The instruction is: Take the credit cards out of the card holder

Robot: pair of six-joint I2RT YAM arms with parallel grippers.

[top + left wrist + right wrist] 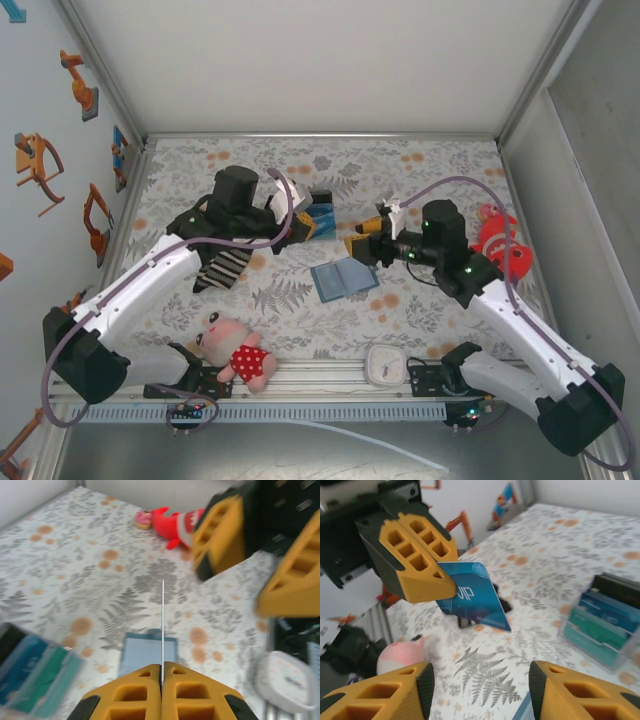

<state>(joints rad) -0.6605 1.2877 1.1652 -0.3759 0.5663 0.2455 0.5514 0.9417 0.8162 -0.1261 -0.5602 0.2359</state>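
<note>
Right wrist — left fingers [415, 560] pinch 1 credit card [475, 597] aloft, right fingers [580, 690] spread.

You're working in a robot-lab test cell: white panels [300, 60] and aluminium framing [520, 100] wall in the floral-covered bench [440, 170], with robot-arm stickers [38, 165] left of the bench and a slotted rail [330, 375] along its near edge.

Left gripper [162, 670] clamped; right gripper [480, 682] parted.

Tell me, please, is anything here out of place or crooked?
Nothing looks spilled or damaged. One blue card hangs tilted above the table, pinched at one edge by the left gripper. The wallet lies open on the table.
</note>
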